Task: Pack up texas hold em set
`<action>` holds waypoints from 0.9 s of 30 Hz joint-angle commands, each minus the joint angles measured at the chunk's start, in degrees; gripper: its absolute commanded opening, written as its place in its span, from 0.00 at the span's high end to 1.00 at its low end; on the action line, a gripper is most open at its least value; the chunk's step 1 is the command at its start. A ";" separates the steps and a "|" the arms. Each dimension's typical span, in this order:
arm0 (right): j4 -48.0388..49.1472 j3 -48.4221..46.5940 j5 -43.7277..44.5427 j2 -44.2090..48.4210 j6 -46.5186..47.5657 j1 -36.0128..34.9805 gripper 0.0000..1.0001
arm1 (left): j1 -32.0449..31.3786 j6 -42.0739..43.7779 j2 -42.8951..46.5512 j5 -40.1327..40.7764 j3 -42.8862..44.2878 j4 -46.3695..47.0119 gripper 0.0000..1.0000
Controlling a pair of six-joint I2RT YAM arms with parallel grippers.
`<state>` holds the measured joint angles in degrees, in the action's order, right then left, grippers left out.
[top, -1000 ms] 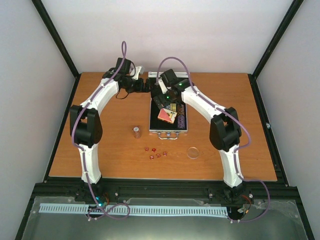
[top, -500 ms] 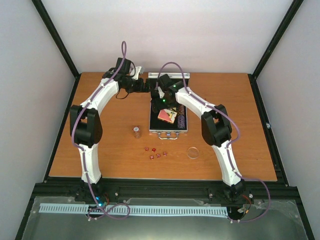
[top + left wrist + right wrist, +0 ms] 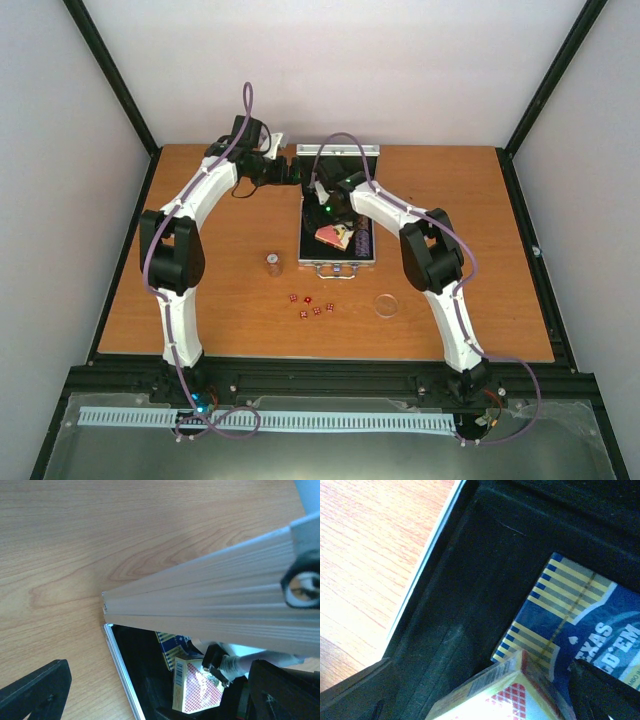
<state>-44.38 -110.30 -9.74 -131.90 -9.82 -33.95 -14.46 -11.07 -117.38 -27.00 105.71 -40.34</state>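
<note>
The silver case [image 3: 305, 238] lies open mid-table, its lid [image 3: 340, 150] standing at the back. A red card deck [image 3: 333, 235] leans tilted inside, over a flat blue and yellow striped pack [image 3: 580, 615] printed "TEXAS HOLD'EM". My right gripper [image 3: 326, 208] is down in the case, open, with the red deck [image 3: 505, 695] between its spread fingers. My left gripper [image 3: 290, 172] is open beside the lid's left end; the lid's ribbed edge [image 3: 210, 600] crosses its view above the red deck [image 3: 197, 690]. A chip stack [image 3: 272, 263], red dice [image 3: 310, 306] and a clear disc [image 3: 386, 305] sit on the table.
The case's handle [image 3: 337, 268] faces the near edge. The chip stack stands left of the case, the dice in front of it, the disc front right. Black frame rails [image 3: 120, 250] and white walls bound the wooden table.
My right arm has folded in and its gripper has moved down into the case. The red deck stays tilted in the same spot. The left arm has not moved.
</note>
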 commanded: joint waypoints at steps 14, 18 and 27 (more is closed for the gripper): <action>-3.62 8.51 -11.20 5.83 15.50 -2.82 0.08 | 0.53 0.39 1.44 0.24 1.47 -0.05 0.00; -2.83 9.16 -1.27 6.79 12.63 -2.87 0.08 | 0.48 0.36 1.70 0.14 1.37 0.00 0.00; 1.71 10.94 8.34 12.93 12.04 -4.52 0.06 | 0.53 0.35 2.51 0.38 0.66 0.24 0.00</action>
<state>-45.19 -99.74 -7.42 -124.42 3.16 -36.91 -14.46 -11.07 -117.38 -26.94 105.71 -40.32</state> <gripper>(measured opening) 0.935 0.998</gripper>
